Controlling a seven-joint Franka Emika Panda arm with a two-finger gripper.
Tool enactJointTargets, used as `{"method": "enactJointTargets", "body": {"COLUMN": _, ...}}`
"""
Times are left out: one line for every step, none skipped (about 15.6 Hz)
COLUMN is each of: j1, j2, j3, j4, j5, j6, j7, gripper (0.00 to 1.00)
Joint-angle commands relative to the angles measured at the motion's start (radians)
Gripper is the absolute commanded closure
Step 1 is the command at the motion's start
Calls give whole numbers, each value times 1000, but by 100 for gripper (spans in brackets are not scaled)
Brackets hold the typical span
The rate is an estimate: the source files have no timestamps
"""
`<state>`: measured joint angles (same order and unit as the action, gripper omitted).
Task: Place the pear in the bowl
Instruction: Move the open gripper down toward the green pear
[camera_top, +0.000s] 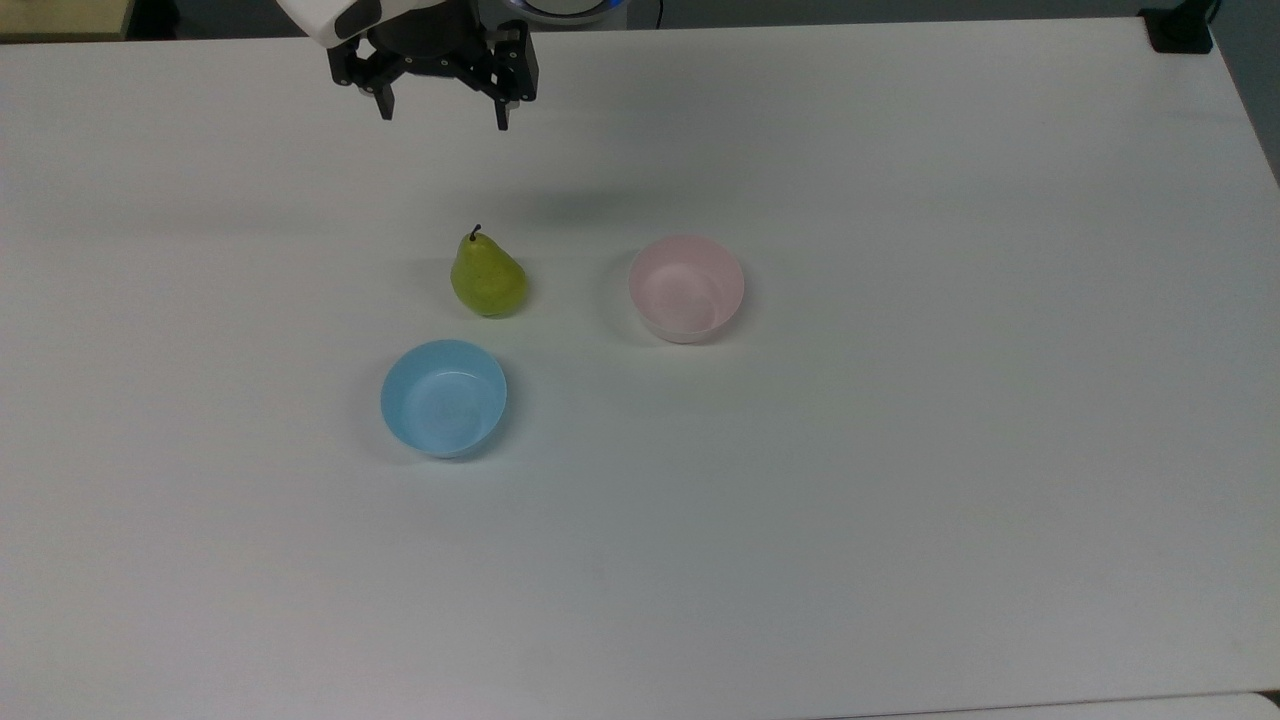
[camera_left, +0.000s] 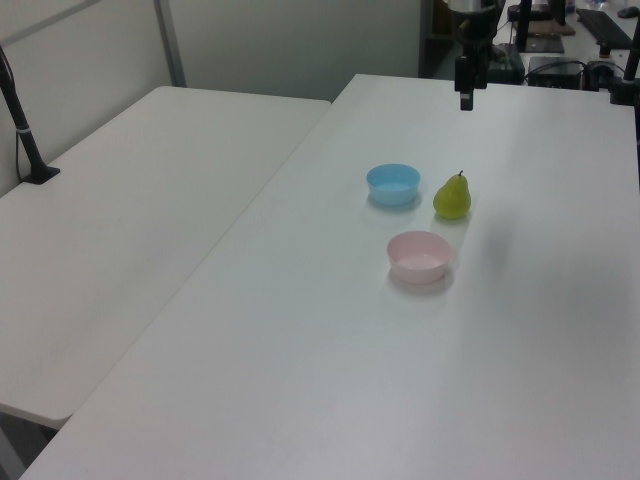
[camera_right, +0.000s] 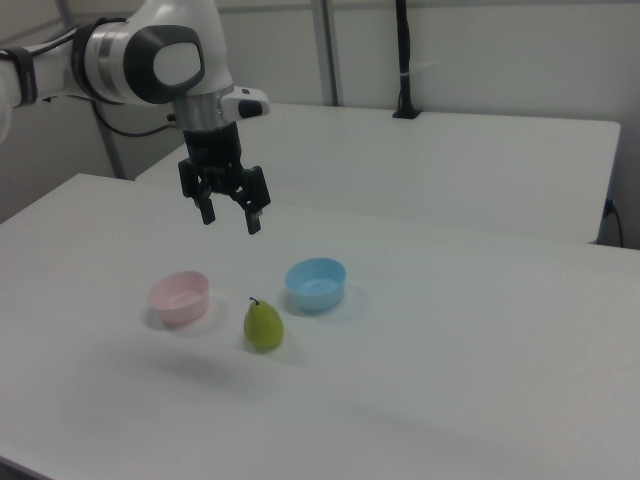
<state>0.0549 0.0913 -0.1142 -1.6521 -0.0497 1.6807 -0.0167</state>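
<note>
Pre-grasp stage, nothing picked yet. Small yellow-green pear (camera_top: 488, 279) with dark stem stands upright on the white table (camera_top: 900, 500), near the pale pink round plastic bowl (camera_top: 687, 287) and a light blue plastic bowl (camera_top: 443, 397), touching neither. Black two-finger gripper (camera_top: 443, 108) hangs well above the table, fingers spread, empty, pointing down. Next, I'd judge: centre over the pear, descend, close around its body.

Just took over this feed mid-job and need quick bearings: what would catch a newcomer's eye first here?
The yellow-green pear stands upright on the white table, apart from both bowls. In the top view the pink bowl sits to its right and the blue bowl below it, both empty. The gripper hangs open above the table, beyond the pear near the top view's upper edge.
</note>
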Motion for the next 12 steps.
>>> {"method": "enactJointTargets", "body": {"j1": -13, "j2": -27, "j3": -8, "j4": -15, "j5": 10, "j6": -10, "j7": 1, "gripper": 0}}
{"method": "enactJointTargets", "body": {"j1": -13, "j2": -27, "j3": -10, "j4": -15, "j5": 10, "j6": -10, "j7": 1, "gripper": 0}}
{"method": "enactJointTargets", "body": {"j1": -13, "j2": -27, "j3": -10, "j4": -15, "j5": 10, "j6": -12, "j7": 1, "gripper": 0}}
{"method": "enactJointTargets", "body": {"j1": -13, "j2": -27, "j3": -9, "j4": -15, "j5": 10, "j6": -12, "j7": 1, "gripper": 0}}
{"method": "enactJointTargets", "body": {"j1": -13, "j2": -25, "j3": -9, "j4": -15, "j5": 10, "j6": -12, "j7": 1, "gripper": 0}}
{"method": "enactJointTargets", "body": {"j1": -12, "j2": -24, "j3": -9, "j4": -15, "j5": 10, "j6": -12, "j7": 1, "gripper": 0}}
{"method": "enactJointTargets", "body": {"j1": -10, "j2": -24, "j3": -9, "j4": -15, "j5": 10, "j6": -12, "j7": 1, "gripper": 0}}
{"method": "enactJointTargets", "body": {"j1": -9, "j2": -19, "j3": -9, "j4": -15, "j5": 10, "j6": -12, "j7": 0, "gripper": 0}}
{"method": "enactJointTargets", "body": {"j1": -7, "j2": -18, "j3": -9, "j4": -15, "j5": 10, "j6": -9, "j7": -5, "gripper": 0}}
{"method": "enactJointTargets", "body": {"j1": -6, "j2": -12, "j3": -9, "j4": -15, "j5": 8, "j6": -7, "j7": -20, "gripper": 0}}
{"method": "enactJointTargets", "body": {"j1": -6, "j2": -5, "j3": -9, "j4": -15, "j5": 8, "j6": -4, "j7": -43, "gripper": 0}}
{"method": "enactJointTargets", "body": {"j1": -4, "j2": -1, "j3": -10, "j4": -15, "j5": 7, "j6": -4, "j7": -71, "gripper": 0}}
